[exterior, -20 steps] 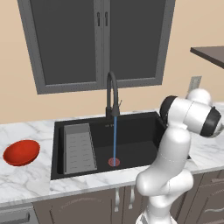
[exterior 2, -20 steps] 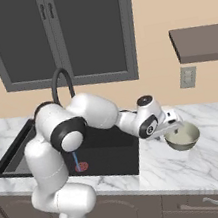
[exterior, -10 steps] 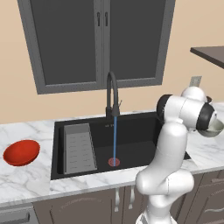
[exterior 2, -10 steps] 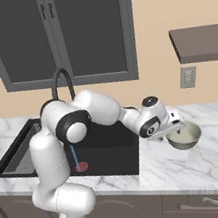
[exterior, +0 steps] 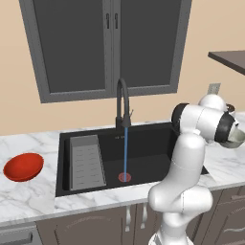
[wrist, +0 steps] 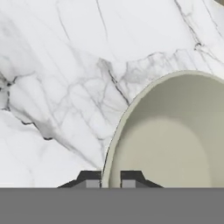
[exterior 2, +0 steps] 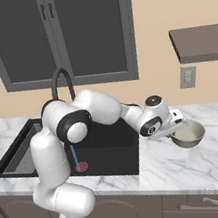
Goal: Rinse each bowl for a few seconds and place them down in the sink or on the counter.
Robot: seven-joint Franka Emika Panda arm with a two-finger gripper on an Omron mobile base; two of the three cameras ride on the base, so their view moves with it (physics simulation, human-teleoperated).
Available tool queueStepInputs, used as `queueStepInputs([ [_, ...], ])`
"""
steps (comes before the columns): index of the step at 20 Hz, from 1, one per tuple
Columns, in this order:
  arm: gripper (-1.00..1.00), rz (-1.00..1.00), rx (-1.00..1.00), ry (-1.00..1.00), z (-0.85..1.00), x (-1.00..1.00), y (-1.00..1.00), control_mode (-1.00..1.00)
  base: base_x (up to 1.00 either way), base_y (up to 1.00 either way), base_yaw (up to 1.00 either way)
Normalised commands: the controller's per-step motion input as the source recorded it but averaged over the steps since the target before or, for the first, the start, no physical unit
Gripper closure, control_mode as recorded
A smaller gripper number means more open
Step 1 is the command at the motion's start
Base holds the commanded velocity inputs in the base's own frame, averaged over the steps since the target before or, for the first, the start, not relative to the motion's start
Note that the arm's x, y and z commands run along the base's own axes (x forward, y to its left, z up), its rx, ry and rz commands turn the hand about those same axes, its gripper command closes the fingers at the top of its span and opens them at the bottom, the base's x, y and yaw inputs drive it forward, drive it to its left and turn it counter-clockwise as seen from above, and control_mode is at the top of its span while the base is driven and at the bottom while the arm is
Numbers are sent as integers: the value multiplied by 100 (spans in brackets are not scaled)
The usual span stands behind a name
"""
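Observation:
The grey-beige bowl [exterior 2: 188,135] with its cream inside [wrist: 175,140] sits on the white marble counter [exterior 2: 207,165] right of the sink [exterior: 143,153]. My gripper [wrist: 110,179] is shut on this bowl's rim, one fingertip outside the wall and one inside. In the right base view the gripper [exterior 2: 174,126] is at the bowl's left edge. The red bowl [exterior: 23,166] rests on the counter left of the sink. Water [exterior: 126,150] runs from the black tap [exterior: 122,103] onto the red drain [exterior: 124,177].
A grey ribbed tray [exterior: 87,161] lies in the sink's left part. A dark brown shelf [exterior 2: 201,44] hangs above the counter at the right, with a wall socket [exterior 2: 188,77] under it. Dark window panels [exterior: 110,43] stand behind the tap.
The gripper has gone from open to shut on the grey-beige bowl's rim. The arm has barely shifted; the bowl has shifted a little to the right on the counter.

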Motion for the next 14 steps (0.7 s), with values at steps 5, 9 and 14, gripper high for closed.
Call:
queueStepInputs([
  [5, 100, 4, 0, 3, -13, -14, 8, -100, 0, 0, 0],
  [9, 100, 1, -3, -3, 1, -19, 18, -100, 0, 0, 0],
  [14, 100, 8, -9, -3, 49, -21, 33, -100, 0, 0, 0],
])
